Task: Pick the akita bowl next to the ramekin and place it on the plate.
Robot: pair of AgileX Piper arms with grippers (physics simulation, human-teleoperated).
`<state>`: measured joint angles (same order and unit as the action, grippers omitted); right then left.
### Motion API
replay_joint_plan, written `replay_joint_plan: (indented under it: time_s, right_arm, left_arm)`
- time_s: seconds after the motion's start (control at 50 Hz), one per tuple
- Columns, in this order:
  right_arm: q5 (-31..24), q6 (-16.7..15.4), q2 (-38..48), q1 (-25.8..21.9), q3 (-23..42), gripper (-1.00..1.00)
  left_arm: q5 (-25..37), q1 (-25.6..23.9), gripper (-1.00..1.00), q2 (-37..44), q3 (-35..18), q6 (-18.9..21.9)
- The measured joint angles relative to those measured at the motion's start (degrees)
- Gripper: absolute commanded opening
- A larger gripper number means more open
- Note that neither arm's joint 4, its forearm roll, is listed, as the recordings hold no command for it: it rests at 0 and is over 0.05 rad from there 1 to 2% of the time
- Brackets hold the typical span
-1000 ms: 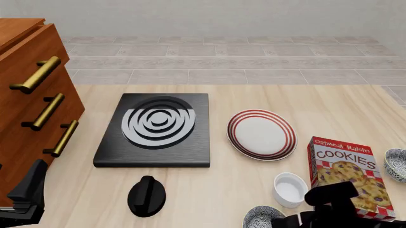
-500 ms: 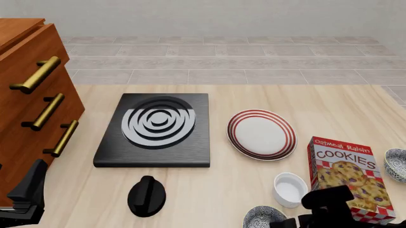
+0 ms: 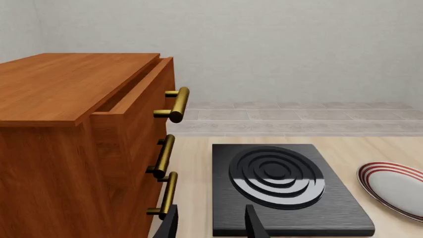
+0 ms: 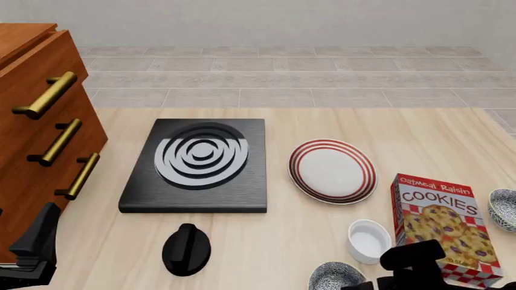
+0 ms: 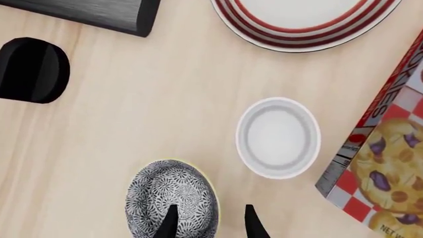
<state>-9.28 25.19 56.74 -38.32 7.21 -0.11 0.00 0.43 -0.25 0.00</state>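
Dresser (image 4: 36, 121): at far left in the front view we log a wooden chest with brass handles, top drawer slightly out.
Left gripper (image 3: 210, 224): idle near the dresser; its wrist view shows two dark fingertips spread apart with nothing between them.
Burner (image 4: 200, 162): a black slab with grey rings, left of centre.
Knob (image 4: 186, 249): a black knob lying on the table in front of the burner.
Plate (image 4: 332, 170): white with red rings, right of the burner, nothing on it.
Bowl (image 5: 172, 199): speckled grey and white, at the near edge of the table, just beside the ramekin and nearer the knob side.
Ramekin (image 5: 278, 137): plain white cup between the bowl and the cookie box, apart from both.
Right gripper (image 5: 210, 221): directly above the bowl's rim on the ramekin side; we see its fingers parted, one over the inside of the bowl, the other outside the rim, gripping nothing yet.
Cookie box (image 4: 443, 225): red box lying flat to the right of the ramekin.
Second bowl (image 4: 504, 209): a look-alike past the box at far right, not our target.
Step in hand: we judge this the approach to the pick, fingers lining up across the rim.
Next move: we expect it calls for lowering, pinching the wall, then lifting and carrying forward to the plate, clear of the ramekin.
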Motion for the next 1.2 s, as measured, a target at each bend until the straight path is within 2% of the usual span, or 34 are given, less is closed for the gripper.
replay_joint_plan:
  time_s: [0.1, 0.12, 0.52, 1.2]
  right_arm:
    - [0.4, 0.0, 0.3, -0.1, -0.1, 1.0]
    - [0.4, 0.0, 0.3, -0.2, -0.1, -1.0]
    - [-0.7, -0.3, -0.9, -0.9, 0.7, -1.0]
    - [-9.2, 0.1, -7.4, -1.8, 5.1, -1.0]
  left_arm:
    - [0.0, 0.0, 1.0, 0.0, 0.0, 0.0]
    - [0.0, 0.0, 1.0, 0.0, 0.0, 0.0]
    - [0.0, 0.0, 1.0, 0.0, 0.0, 0.0]
    - [0.0, 0.0, 1.0, 0.0, 0.0, 0.0]
